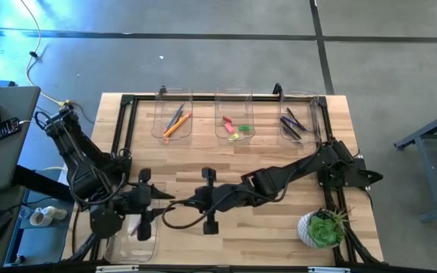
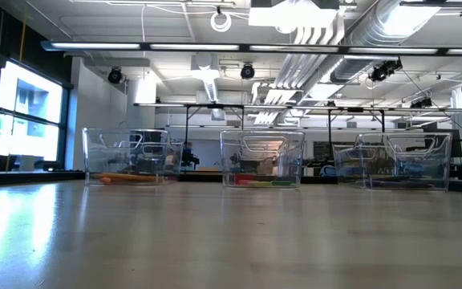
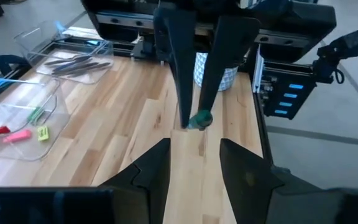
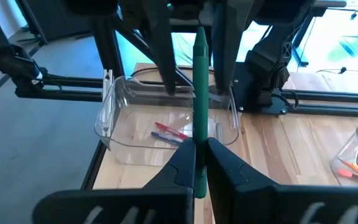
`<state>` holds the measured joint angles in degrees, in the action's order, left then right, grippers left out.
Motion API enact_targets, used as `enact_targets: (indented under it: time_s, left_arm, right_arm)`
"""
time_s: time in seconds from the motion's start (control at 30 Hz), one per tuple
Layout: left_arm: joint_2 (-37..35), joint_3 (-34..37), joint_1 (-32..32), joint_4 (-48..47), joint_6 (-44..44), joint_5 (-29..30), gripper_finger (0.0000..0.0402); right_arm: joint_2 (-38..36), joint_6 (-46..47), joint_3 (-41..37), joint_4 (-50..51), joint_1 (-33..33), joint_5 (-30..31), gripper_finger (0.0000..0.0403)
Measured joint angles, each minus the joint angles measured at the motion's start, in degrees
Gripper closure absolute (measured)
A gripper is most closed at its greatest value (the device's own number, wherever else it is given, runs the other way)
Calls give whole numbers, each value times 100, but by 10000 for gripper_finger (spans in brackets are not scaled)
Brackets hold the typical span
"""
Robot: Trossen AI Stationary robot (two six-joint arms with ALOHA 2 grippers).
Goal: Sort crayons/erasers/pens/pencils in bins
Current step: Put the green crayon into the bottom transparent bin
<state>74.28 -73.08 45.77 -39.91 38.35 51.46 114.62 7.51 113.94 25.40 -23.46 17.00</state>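
Right now the two arms meet over the near half of the wooden counter (image 1: pixel 226 163), each reaching in toward the other. The right gripper (image 4: pixel 199 163) has its fingers pressed tight on a green crayon (image 4: pixel 199 99), pinching it near one end so the stick juts straight out toward the left arm. The left gripper (image 3: pixel 194 163) faces it with its fingers partly open, and the crayon's round green tip (image 3: pixel 200 119) shows just beyond the gap between them; nothing is gripped there.

Taking the near-left bin (image 4: pixel 114 102) as the landmark: it sits at the counter's near-left corner, right under the left arm's wrist, and a couple of crayons, red and blue (image 4: pixel 168 132), lie on its floor. The green crayon hangs above the counter just to the right of this bin, in line with it but not over it as far as the overhead view shows.

Well away from that bin, along the far edge, three more clear bins stand in a row. The nearest to it on the far left (image 1: pixel 158 121) holds orange and yellow pencils (image 1: pixel 176 121); the middle one (image 1: pixel 220 129) holds small red, green and yellow erasers (image 1: pixel 236 129); the far-right one (image 1: pixel 311 102) holds dark pens (image 1: pixel 293 123). A potted plant (image 1: pixel 325 229) stands at the near-right corner, across the counter from the landmark bin.
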Motion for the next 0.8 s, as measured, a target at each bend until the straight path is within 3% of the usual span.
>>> enact_targets:
  time_s: [0.53,0.8]
  left_arm:
    - [-2,2,-405,539,-751,-425,285]
    - [-2,2,-570,502,-724,-588,360]
  right_arm:
    - [-1,-5,-2,43,130,-15,400]
    - [-1,-155,-2,44,135,-7,400]
